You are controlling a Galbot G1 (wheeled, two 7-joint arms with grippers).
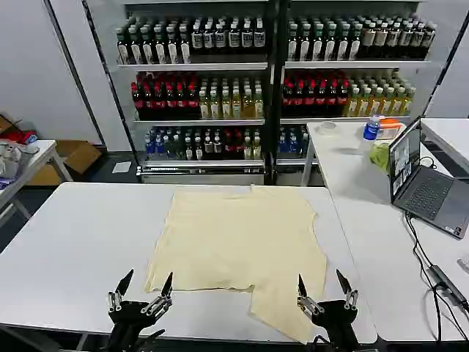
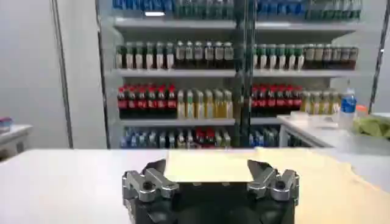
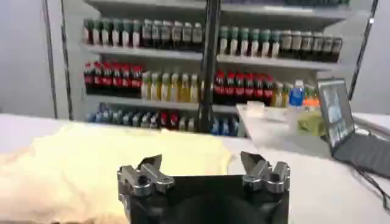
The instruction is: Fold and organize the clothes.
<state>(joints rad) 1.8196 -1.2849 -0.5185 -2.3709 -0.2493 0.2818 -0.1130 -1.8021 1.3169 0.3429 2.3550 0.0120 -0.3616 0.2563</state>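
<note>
The clothes, a pale yellow T-shirt [image 1: 234, 242], lie spread flat in the middle of the white table [image 1: 73, 242], one sleeve reaching toward the near right edge. My left gripper [image 1: 145, 286] stands open at the near edge, just short of the shirt's near left corner, holding nothing. My right gripper [image 1: 322, 284] is open at the near edge beside the shirt's near right sleeve, also holding nothing. The left wrist view has the left gripper [image 2: 208, 173] low over the table with the shirt [image 2: 292, 182] ahead. In the right wrist view the right gripper [image 3: 202, 169] faces the shirt [image 3: 91, 164].
A second white table [image 1: 352, 176] stands to the right with an open laptop [image 1: 421, 180], a bright green cloth [image 1: 379, 155], a bottle [image 1: 372, 127] and cables [image 1: 440, 275]. Drink shelves [image 1: 264, 81] line the back. A side table and cardboard box [image 1: 73, 158] sit far left.
</note>
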